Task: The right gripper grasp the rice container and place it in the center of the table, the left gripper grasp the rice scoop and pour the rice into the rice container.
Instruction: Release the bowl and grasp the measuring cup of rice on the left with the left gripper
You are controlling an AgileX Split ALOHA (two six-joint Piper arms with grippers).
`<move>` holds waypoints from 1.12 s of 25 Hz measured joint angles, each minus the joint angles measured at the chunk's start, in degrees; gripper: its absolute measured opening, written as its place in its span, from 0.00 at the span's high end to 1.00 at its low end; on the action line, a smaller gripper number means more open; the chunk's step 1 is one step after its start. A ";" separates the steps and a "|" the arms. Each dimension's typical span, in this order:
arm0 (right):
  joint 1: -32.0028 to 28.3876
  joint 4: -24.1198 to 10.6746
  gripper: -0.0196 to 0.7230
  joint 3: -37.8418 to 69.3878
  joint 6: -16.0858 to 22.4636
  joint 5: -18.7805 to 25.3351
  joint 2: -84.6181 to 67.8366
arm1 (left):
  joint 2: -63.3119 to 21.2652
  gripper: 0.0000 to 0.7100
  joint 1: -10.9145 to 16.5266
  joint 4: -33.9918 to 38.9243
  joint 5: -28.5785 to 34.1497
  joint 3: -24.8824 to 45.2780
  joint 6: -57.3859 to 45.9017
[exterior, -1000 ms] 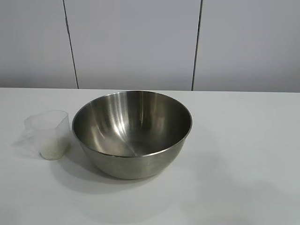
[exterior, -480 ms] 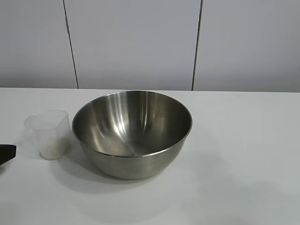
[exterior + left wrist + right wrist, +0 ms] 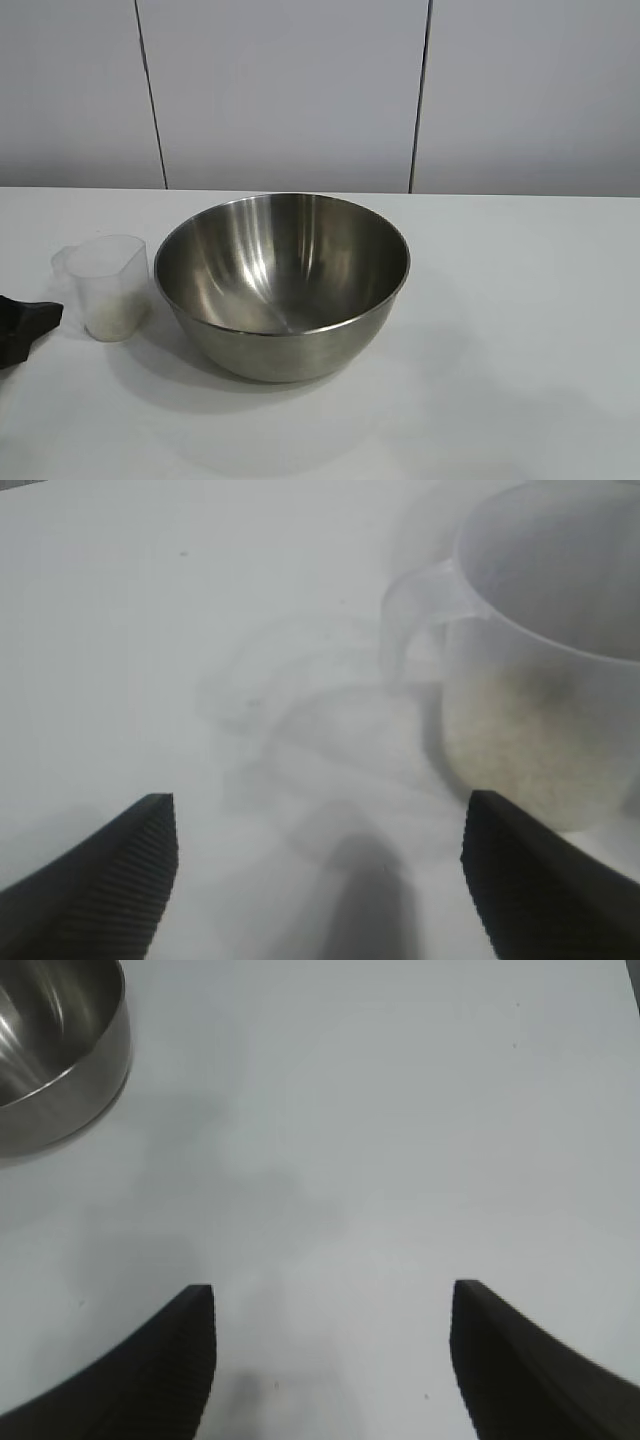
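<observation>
At the table's [image 3: 520, 300] 9 o'clock edge, the left gripper [image 3: 40, 318] stands released, empty, just beside the cup [image 3: 103, 285] of rice [image 3: 520, 750]. It should straddle the cup's handle [image 3: 405, 630] squarely and clench gently to avoid tipping. The bowl [image 3: 282, 285] sits central; the right gripper [image 3: 330, 1360], released, idles at 3 o'clock.
</observation>
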 joint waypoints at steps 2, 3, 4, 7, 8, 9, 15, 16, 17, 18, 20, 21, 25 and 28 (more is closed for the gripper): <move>0.00 0.00 0.35 0.00 0.00 0.00 0.00 | 0.75 0.20 0.00 0.04 0.00 -1.33 0.05; 0.00 0.00 0.35 0.00 0.00 0.00 0.00 | 1.22 0.20 0.00 0.04 0.00 -1.92 0.05; 0.00 0.00 0.35 0.00 0.00 0.00 0.00 | 1.81 0.20 0.00 0.06 0.00 -2.46 0.05; 0.00 0.00 0.35 0.00 0.00 0.00 0.00 | 2.93 0.21 0.00 0.97 0.00 -3.90 0.05; 0.00 0.00 0.35 0.00 0.00 0.00 0.00 | 3.15 0.22 0.00 1.23 0.00 -4.36 0.05; 0.00 0.00 0.35 0.00 0.00 0.00 0.00 | 3.27 0.23 0.00 1.62 0.00 -4.81 0.05; 0.00 0.00 0.35 0.00 0.00 -0.09 0.00 | 3.38 0.25 0.00 4.43 0.00 -7.56 -1.12; 0.00 0.00 0.35 0.00 0.00 -0.09 0.00 | 3.38 0.25 0.00 4.56 0.00 -7.62 -1.11; 0.00 0.00 0.35 0.00 0.00 -0.09 0.00 | 3.38 0.26 0.00 4.69 0.00 -7.76 -1.31; 0.00 0.00 0.35 0.00 0.00 -0.09 0.00 | 3.38 0.27 0.00 4.76 0.00 -7.88 -1.50; 0.00 0.00 0.35 0.00 0.00 -0.09 0.00 | 3.38 0.31 0.00 4.81 0.00 -8.13 -2.07; 0.00 0.00 0.35 0.00 0.00 -0.09 0.00 | 3.38 0.33 0.00 4.81 0.00 -8.13 -2.44; 0.00 0.00 0.35 0.00 0.00 -0.09 0.00 | 3.38 0.49 0.00 4.82 0.00 -8.13 -3.01; 0.00 0.00 0.35 0.00 0.00 -0.09 0.00 | 3.32 0.61 0.00 4.87 0.00 -8.13 -3.61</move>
